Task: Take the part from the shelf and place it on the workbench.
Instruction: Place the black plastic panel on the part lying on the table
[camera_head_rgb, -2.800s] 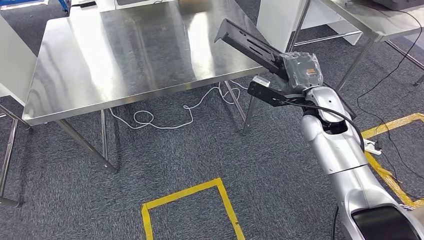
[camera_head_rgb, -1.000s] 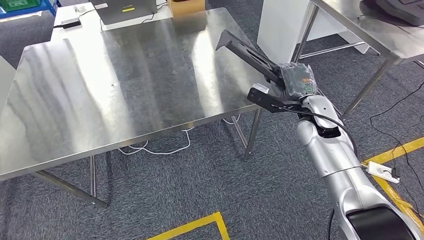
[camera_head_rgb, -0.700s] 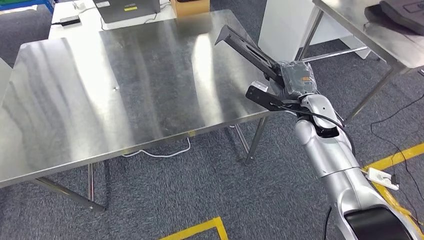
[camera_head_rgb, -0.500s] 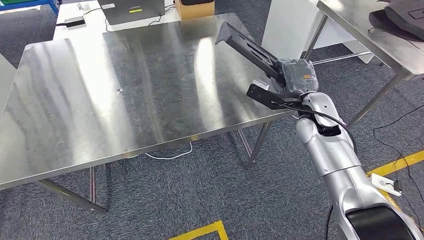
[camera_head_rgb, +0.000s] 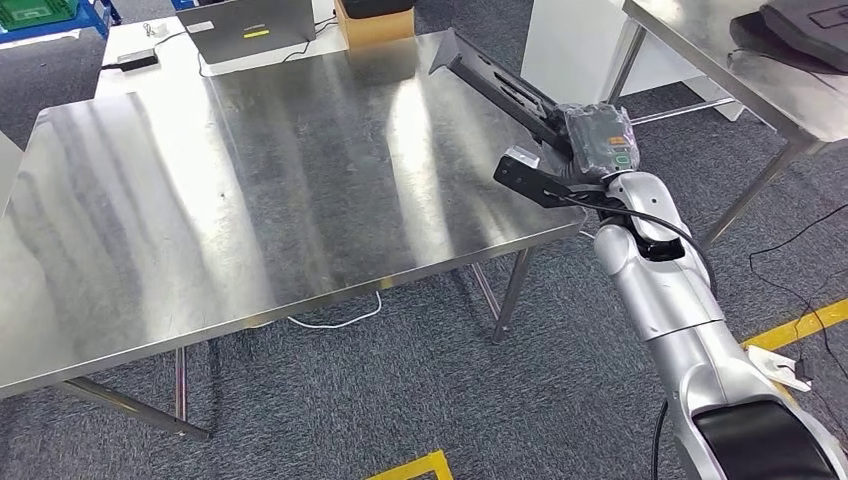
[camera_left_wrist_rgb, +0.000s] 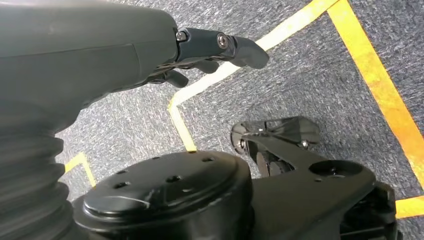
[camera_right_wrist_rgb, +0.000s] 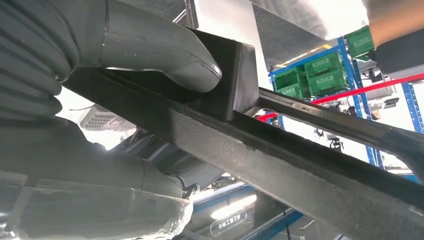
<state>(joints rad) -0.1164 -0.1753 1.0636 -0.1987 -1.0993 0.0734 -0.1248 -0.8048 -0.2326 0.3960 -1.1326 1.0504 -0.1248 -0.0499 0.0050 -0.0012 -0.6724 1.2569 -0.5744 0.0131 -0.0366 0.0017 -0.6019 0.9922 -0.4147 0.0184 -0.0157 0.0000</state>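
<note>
In the head view, my right hand (camera_head_rgb: 597, 140) grips a long black slotted part (camera_head_rgb: 500, 88) by its middle. The part slants up and away over the right edge of the steel workbench (camera_head_rgb: 250, 170), held above the surface without touching it. From the right wrist, the grey thumb (camera_right_wrist_rgb: 160, 50) presses on the black part (camera_right_wrist_rgb: 300, 170), which runs across the picture. My left hand (camera_left_wrist_rgb: 200, 50) hangs over grey carpet with yellow tape and holds nothing, its thumb out.
A laptop (camera_head_rgb: 245, 25) and a cardboard box (camera_head_rgb: 375, 20) sit beyond the workbench's far edge. A second steel table (camera_head_rgb: 740, 70) carrying a dark bag (camera_head_rgb: 800, 30) stands at the right. A white cable (camera_head_rgb: 335, 318) lies under the bench, with yellow floor tape (camera_head_rgb: 800, 325) nearby.
The camera has moved toward the workbench, which now spreads lower and wider in the picture. My right hand still holds the part, at the same height over the bench's right edge.
</note>
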